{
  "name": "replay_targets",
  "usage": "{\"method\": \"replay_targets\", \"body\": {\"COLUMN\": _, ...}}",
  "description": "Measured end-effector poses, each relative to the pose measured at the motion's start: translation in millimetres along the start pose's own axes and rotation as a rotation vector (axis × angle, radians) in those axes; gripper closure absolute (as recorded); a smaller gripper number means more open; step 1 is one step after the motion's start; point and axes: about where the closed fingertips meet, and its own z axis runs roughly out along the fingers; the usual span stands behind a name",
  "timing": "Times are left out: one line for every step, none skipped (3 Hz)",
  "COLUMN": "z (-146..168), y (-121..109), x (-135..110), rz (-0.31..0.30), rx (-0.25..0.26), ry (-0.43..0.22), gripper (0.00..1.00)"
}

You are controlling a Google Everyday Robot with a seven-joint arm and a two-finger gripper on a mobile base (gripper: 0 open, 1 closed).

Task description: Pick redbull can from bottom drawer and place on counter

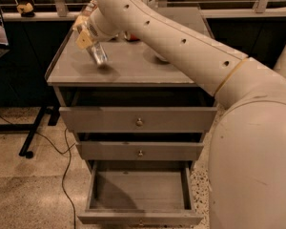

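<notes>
My gripper (88, 32) hangs over the left part of the counter (133, 68), at the end of the big white arm that reaches in from the right. It is opening around the redbull can (98, 55), a slim silver and blue can that tilts down from the fingers, with its lower end just above or at the counter top. The bottom drawer (139, 217) is pulled open at the foot of the cabinet, and its inside looks empty.
The two upper drawers (139, 122) are nearly shut. A red object (129, 35) sits on the counter behind the arm, mostly hidden. A black cable (64, 161) trails on the floor at the left, next to a dark stand leg (31, 137).
</notes>
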Motion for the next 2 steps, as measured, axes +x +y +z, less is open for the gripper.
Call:
{"method": "replay_targets", "body": {"z": 0.1, "y": 0.0, "x": 0.0, "rz": 0.0, "rx": 0.0, "ry": 0.0, "gripper": 0.0}}
{"method": "replay_targets", "body": {"z": 0.1, "y": 0.1, "x": 0.0, "rz": 0.0, "rx": 0.0, "ry": 0.0, "gripper": 0.0}}
